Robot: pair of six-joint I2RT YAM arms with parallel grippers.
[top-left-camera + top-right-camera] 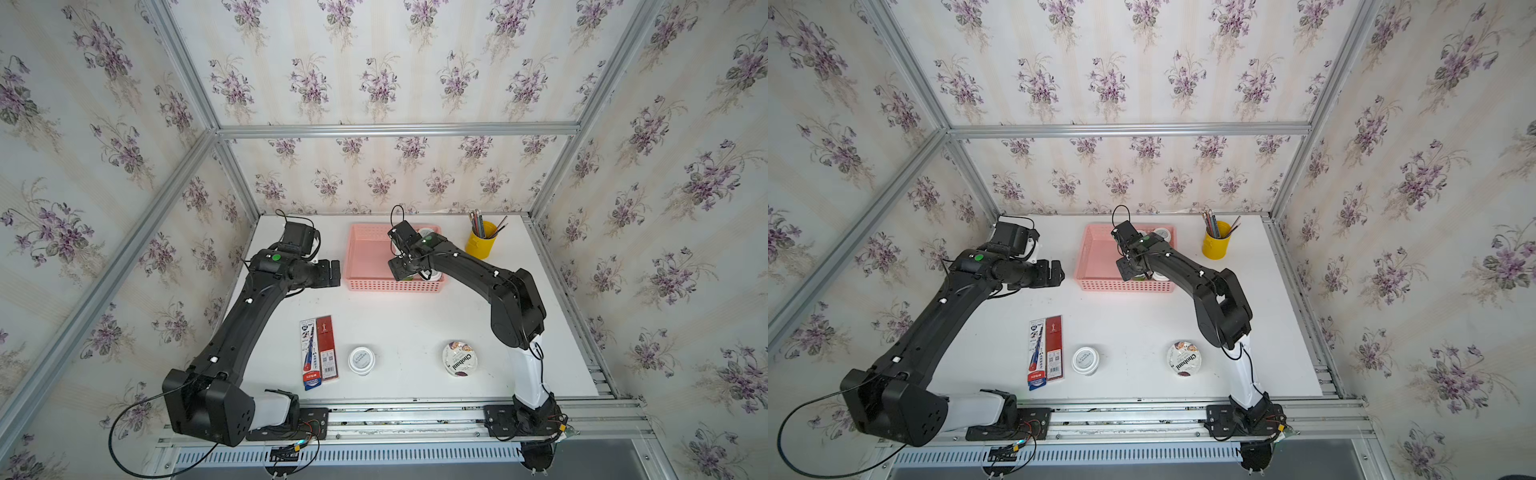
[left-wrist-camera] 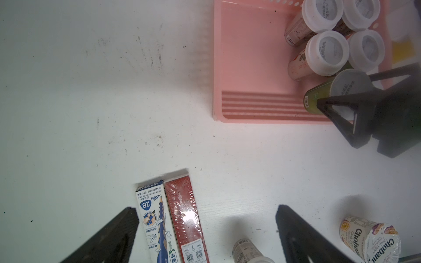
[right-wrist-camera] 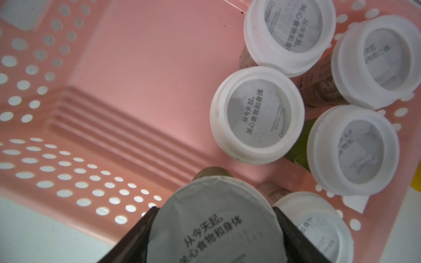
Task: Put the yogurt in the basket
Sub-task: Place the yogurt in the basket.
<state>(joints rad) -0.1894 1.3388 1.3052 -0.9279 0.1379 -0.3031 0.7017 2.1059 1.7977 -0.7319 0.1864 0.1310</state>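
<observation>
Five cups (image 3: 257, 113) w/ white lids stand packed along the 3 o'clock side of the basket (image 3: 136, 68). A sixth cup (image 3: 216, 239), green-sided w/ a bare grey foil top, sits btwn the fingers (image 3: 136, 239) of the R gripper (image 3: 215, 211). Jaws are part-open and press on both sides of the cup, so it's gripped. This cup is inside the walls at the basket's 5 o'clock corner, just beside the nearest lidded cup. Can't tell if it touches the floor.

L gripper (image 1: 332, 272) hangs at the basket's 9 o'clock, near the wall but apart from it. Its jaws are spread wide w/ nothing btwn them.

In both top views the basket lies at approx 12 o'clock on the table (image 1: 415, 316). Two yogurts are outside it: a loose cup (image 1: 361, 360) at 7 o'clock and the Chobani (image 1: 461, 359) at 5 o'clock, well apart, both upright. Two pencil boxes (image 1: 319, 353) lie side by side just beside the loose cup, at its 9 o'clock. A yellow pencil cup (image 1: 481, 240) stands at 1 o'clock.
</observation>
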